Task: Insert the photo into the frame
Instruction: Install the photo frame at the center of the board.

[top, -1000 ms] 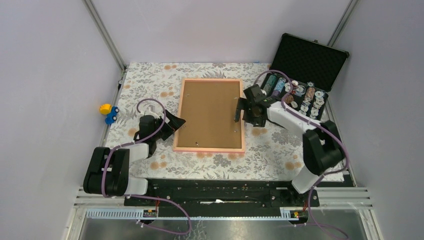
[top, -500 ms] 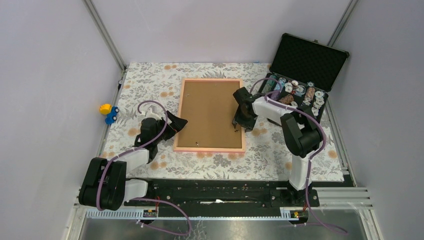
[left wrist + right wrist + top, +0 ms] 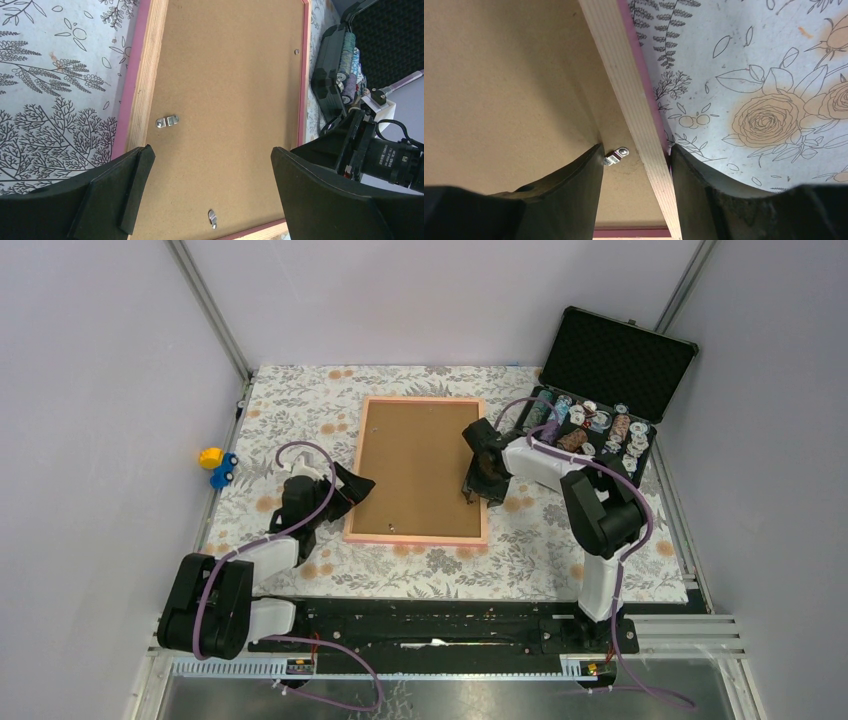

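**A:** Swung inward and lowered since a second ago, the right claw [image 3: 472, 492] is now set on the right rail of the frame [image 3: 416, 536], which has been nudged slightly askew.

**B:** Is that rail clamped?

**A:** No clamp is seen. The fingers are held apart astride the rail. The outer one is pressed to the pink edge. The inner one is planted on the board [image 3: 415, 465] just beside a metal clip [image 3: 616, 155], and a gap is left to the wood.

**B:** And the left claw [image 3: 210, 155]?

**A:** It is spread wide at the opposite rail and pointed across the board. Contact cannot be told.

**B:** Where is the frame kept?

**A:** It is laid back-up on the bench [image 3: 300, 400], between the two claws. An open case [image 3: 615, 365] is seen beyond the right claw.
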Motion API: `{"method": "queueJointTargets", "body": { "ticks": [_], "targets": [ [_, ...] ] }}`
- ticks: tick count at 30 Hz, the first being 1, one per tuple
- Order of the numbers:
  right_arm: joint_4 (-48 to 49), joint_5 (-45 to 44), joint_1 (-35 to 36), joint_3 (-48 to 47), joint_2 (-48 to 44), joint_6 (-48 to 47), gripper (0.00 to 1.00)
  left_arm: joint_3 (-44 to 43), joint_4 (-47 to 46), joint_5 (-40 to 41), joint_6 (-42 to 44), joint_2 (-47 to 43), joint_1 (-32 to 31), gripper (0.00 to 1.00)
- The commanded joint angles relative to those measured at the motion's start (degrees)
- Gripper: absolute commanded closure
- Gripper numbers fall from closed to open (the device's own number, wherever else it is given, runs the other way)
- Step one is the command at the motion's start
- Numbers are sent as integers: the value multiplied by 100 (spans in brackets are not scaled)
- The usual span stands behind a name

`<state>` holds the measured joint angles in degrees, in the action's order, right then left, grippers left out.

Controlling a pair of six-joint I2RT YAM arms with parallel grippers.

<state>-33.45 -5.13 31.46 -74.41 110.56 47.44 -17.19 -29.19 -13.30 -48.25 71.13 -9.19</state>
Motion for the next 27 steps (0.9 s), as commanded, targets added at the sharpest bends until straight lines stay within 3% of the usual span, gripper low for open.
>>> {"method": "queueJointTargets", "body": {
  "ticks": [1, 14, 27],
  "targets": [
    [-51, 137, 170, 132, -254, -245, 42, -126, -181, 47, 96, 71, -30, 1],
    [-51, -20, 290, 498, -216, -367, 48, -144, -184, 20, 104, 111, -30, 1],
    [-200, -555, 290, 465, -292, -1344, 81, -87, -253, 12, 103, 39, -30, 1]
  ]
}}
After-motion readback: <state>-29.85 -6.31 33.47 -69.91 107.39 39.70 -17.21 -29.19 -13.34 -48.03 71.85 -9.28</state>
